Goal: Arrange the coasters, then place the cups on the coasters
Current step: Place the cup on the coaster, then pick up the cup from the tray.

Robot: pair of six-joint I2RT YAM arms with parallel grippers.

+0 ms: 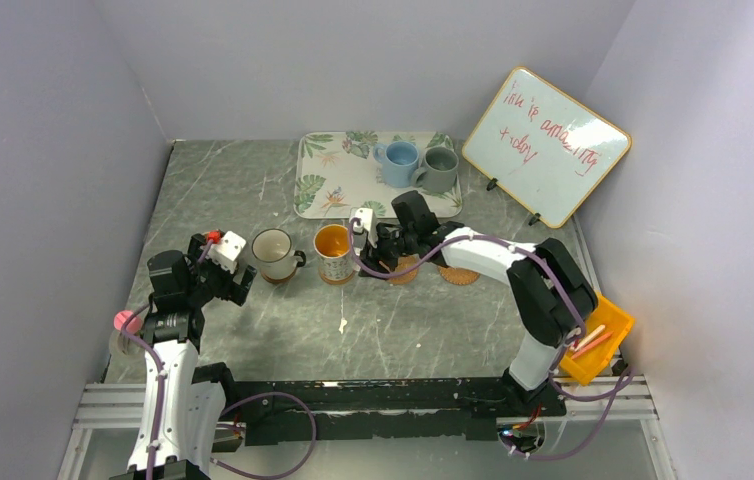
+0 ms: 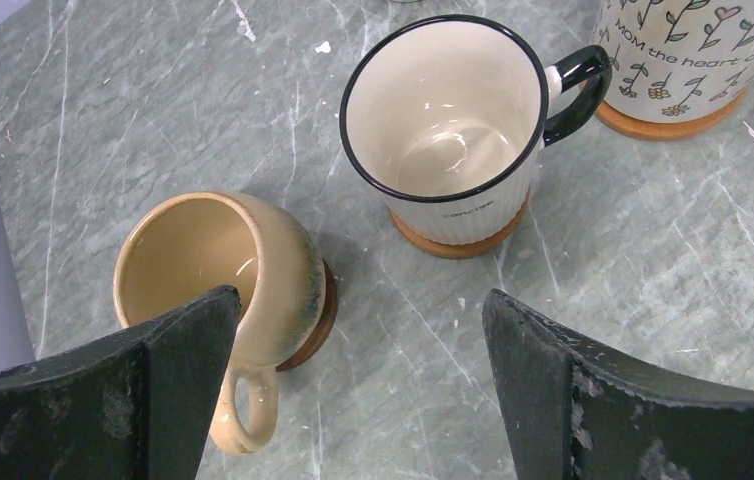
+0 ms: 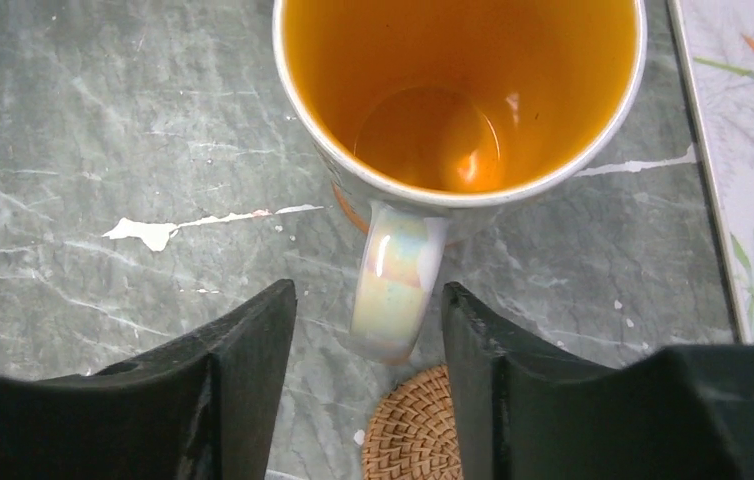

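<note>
Top external, marbled grey table point(image 1: 253, 330), pale walls point(image 1: 43, 150), blue cup point(image 1: 396, 162)

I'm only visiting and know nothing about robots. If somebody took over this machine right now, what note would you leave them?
Left gripper: fingers wide open, empty, above the tan mug.
Right gripper: fingers parted either side of the handle of the patterned mug, not clamping it.
Done: tan mug, white mug and patterned mug each sit on a coaster.
To do: blue mug and grey-green mug are on the tray; a woven coaster below the right gripper and another coaster beside it are bare.
</note>
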